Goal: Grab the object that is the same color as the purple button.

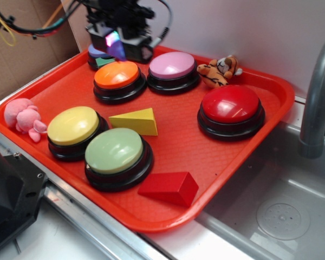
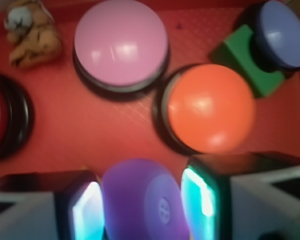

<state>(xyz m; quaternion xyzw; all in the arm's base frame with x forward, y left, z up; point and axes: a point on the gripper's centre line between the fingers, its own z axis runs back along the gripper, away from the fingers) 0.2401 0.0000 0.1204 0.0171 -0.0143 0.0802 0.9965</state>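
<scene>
Wrist view puts the purple toy figure (image 2: 142,200) nearest to us, wedged between the two lit fingers (image 2: 87,212) of our pincer (image 2: 142,210), which pinches it from both sides. We judge the grab made: the figure sits clamped above the tray floor, so it is where the task wants it.

Beyond it lie the orange button (image 2: 210,107) and the pink button (image 2: 121,45), with a green block (image 2: 247,62) touching the purple button (image 2: 280,32), and the tiger plush (image 2: 32,32) at the far corner.

From the exterior view, the red tray (image 1: 179,146) on the counter (image 1: 114,241) holds everything: nearest, a red wedge (image 1: 169,188), then the green button (image 1: 117,150), yellow button (image 1: 73,125), yellow wedge (image 1: 134,121), red button (image 1: 231,105). A pink plush (image 1: 23,118) perches on the rim.
</scene>
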